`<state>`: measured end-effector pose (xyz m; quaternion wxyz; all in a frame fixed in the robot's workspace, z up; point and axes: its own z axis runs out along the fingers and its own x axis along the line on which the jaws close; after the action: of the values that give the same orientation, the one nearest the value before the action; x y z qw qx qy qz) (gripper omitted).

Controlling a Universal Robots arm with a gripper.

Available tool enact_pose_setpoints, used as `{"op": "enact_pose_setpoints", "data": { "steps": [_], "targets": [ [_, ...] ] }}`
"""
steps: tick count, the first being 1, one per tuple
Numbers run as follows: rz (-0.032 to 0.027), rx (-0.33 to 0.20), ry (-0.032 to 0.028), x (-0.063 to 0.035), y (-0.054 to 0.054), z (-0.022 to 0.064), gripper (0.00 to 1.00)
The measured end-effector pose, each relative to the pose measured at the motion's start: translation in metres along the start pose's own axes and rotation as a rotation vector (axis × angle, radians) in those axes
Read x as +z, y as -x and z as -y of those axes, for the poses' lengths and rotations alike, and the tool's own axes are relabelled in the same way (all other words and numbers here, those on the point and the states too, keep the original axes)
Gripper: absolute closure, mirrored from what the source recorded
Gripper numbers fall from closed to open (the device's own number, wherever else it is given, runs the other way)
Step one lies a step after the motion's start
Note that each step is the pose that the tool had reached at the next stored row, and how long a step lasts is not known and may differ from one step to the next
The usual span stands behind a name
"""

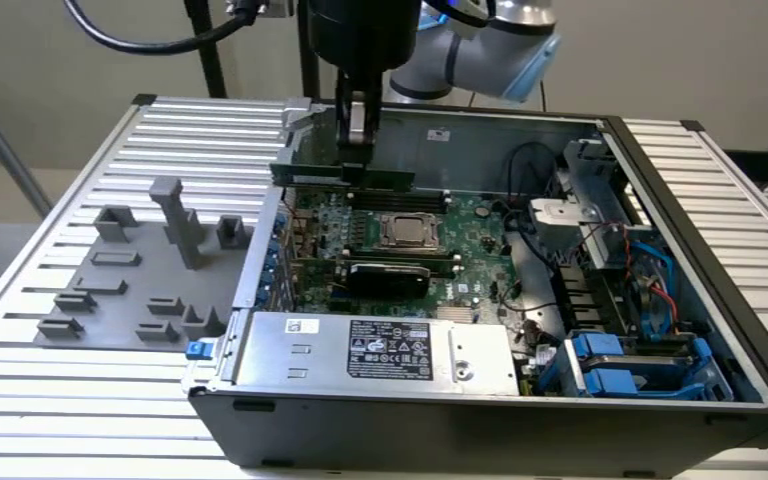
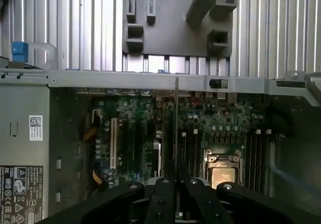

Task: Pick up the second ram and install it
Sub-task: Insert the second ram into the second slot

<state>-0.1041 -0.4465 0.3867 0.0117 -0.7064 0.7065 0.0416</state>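
The second ram (image 1: 307,172) is held on edge above the rear part of the motherboard (image 1: 478,225), higher than the rim of the open computer case (image 1: 651,170), with its long edge level and its contact edge judged to face down. In the wrist view it is seen edge-on as a thin line (image 2: 176,123) running out from between the fingers, parallel to the black memory slots (image 2: 193,148) beside the CPU socket (image 2: 220,171). This alignment is judged to be chosen so the stick can be lowered straight into a slot. The gripper (image 1: 353,160) is closed on the stick near its middle, and the two flat faces are pinched from above. The arm is posed with the tool pointing straight down over the case. No seating is made yet; the stick appears clear of the slots. The gray holder tray (image 1: 117,290) lies outside the case, at the exterior view's left.
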Motion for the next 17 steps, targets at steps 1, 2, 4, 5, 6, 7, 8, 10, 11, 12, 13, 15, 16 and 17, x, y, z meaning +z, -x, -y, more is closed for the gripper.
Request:
{"op": "enact_pose_setpoints", "data": {
  "steps": [1,2,4,5,6,7,8,10,11,12,13,15,16,17],
  "targets": [
    [0.0000,0.000,0.0003,0.0008,0.000,0.0045,1.00],
    [0.0000,0.000,0.0004,0.0017,0.001,0.0091,1.00],
    [-0.0001,0.000,0.0007,0.0036,0.002,0.0183,1.00],
    [0.0000,0.000,0.0007,0.0047,0.003,0.0227,1.00],
    [0.0000,0.000,0.0008,0.0059,0.004,0.0274,1.00],
    [0.0000,0.000,0.0008,0.0073,0.004,0.0319,1.00],
    [-0.0001,0.000,0.0008,0.0090,0.005,0.0365,1.00],
    [0.0001,0.000,0.0008,0.0125,0.008,0.0457,1.00],
    [0.0000,0.000,0.0008,0.0142,0.010,0.0500,1.00],
    [-0.0002,0.000,0.0008,0.0161,0.013,0.0546,1.00],
    [0.0000,0.000,0.0008,0.0180,0.015,0.0584,1.00],
    [0.0000,0.000,0.0009,0.0218,0.021,0.0639,1.00],
    [-0.0001,0.000,0.0009,0.0238,0.024,0.0652,1.00],
    [0.0000,0.000,0.0007,0.0259,0.027,0.0658,1.00]
  ]
}}
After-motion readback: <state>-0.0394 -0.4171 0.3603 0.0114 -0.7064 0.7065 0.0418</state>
